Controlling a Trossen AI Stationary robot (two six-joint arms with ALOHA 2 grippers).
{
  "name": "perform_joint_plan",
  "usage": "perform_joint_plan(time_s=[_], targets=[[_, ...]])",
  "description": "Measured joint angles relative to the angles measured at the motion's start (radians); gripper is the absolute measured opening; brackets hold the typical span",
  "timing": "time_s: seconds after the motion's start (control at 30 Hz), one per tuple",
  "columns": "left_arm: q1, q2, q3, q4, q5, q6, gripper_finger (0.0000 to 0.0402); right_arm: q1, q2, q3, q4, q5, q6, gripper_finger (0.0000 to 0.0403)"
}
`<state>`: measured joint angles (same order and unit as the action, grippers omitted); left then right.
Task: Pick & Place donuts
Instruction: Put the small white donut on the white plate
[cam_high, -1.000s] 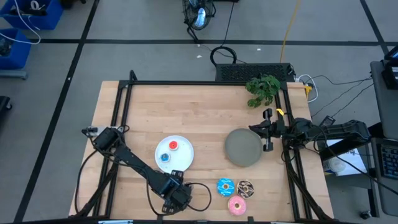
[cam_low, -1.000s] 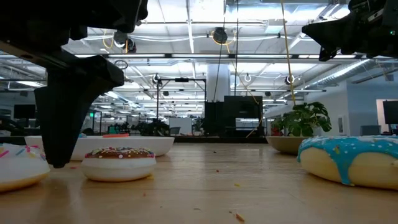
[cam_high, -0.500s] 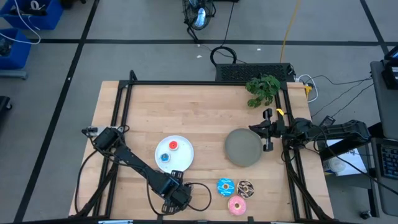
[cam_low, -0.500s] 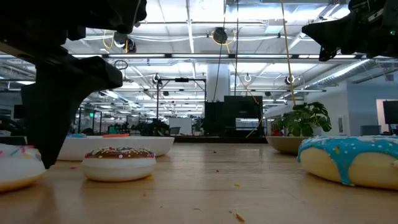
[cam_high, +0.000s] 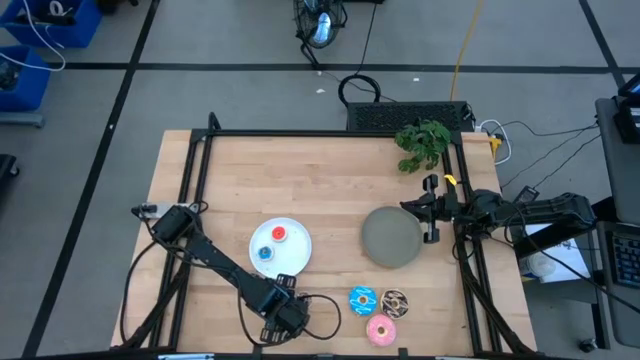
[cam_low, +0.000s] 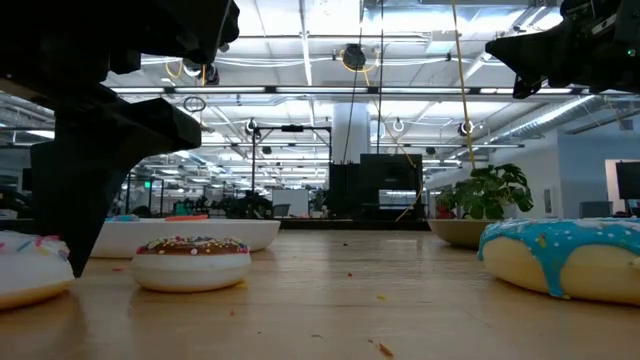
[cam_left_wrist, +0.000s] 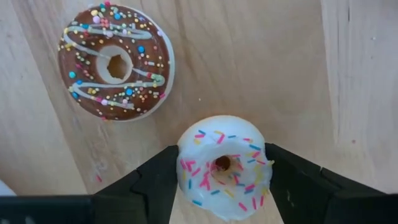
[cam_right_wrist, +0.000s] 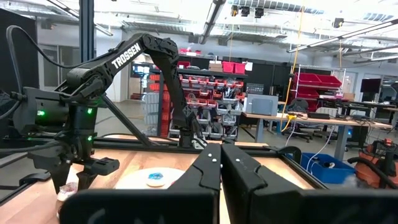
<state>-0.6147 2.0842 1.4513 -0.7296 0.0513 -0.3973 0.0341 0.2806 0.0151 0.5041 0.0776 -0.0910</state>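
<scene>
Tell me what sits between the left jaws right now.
The pink-white donut: in the left wrist view it sits between the left gripper jaws, which flank it on both sides. The brown sprinkled tiny donut lies apart on bare wood.

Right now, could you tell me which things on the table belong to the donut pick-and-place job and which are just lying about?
Belonging to the job:
- small white sprinkled donut, between the left gripper fingers
- small brown sprinkled donut
- larger blue donut, brown donut, pink donut
- tiny red donut and blue donut on the white round plate
- grey round plate

Lying about:
- green leafy plant
</scene>
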Motion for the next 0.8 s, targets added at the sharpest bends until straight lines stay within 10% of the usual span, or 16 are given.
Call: perform_joint_plan(time_s=[0.8], targets=[[0.012,-0.004,0.095,-0.102,0.001,0.046,0.0229,0.0,0.0,0.0,0.0,0.0,0.0,0.0]])
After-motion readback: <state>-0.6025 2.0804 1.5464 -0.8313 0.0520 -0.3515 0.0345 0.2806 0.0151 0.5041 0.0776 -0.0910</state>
